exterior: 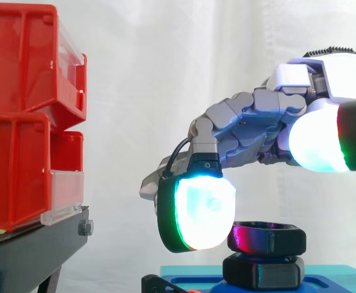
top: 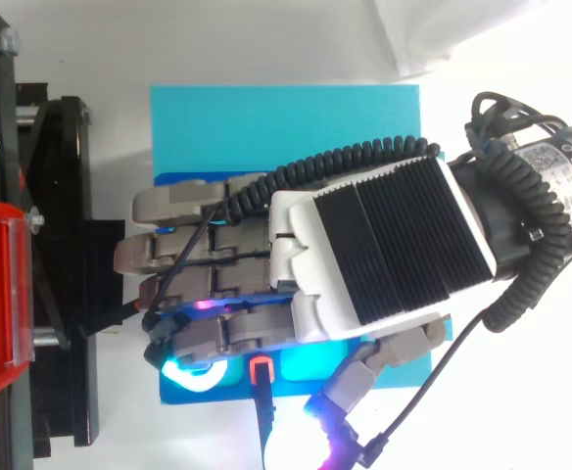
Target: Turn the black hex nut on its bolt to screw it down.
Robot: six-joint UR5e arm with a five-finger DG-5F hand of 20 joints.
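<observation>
Nut [exterior: 269, 238], black and hex-sided, is sitting low in the side view, right of centre, lying flat and level. It is resting directly above a second black hex piece [exterior: 263, 273], with a sliver of blue showing between the two at the left. That lower piece is standing on a blue base [exterior: 193, 282], which is lying on a teal board [top: 286, 127]. The nut is hiding the bolt's thread.

The hand [top: 364, 245] is reaching in from the right, and in the top view it is covering the nut entirely. Its fingers [exterior: 251, 116] are arching down and to the left in a loose curve, clasping nothing, so the hand is standing open. One fingertip pad [exterior: 205, 210], glowing white and cyan with a green rim, is hanging just beside the nut's left edge and overlapping it slightly in the side view. I cannot tell whether it is actually touching. The thumb pad [exterior: 315, 143], also glowing white and cyan, is hovering above the nut and to its right, clear of it.

Further left, red bins [exterior: 19, 122] with clear front lips are sitting stacked on a black stand [exterior: 25, 250], well apart from the nut. A white curtain [exterior: 166, 61] is hanging behind everything.
</observation>
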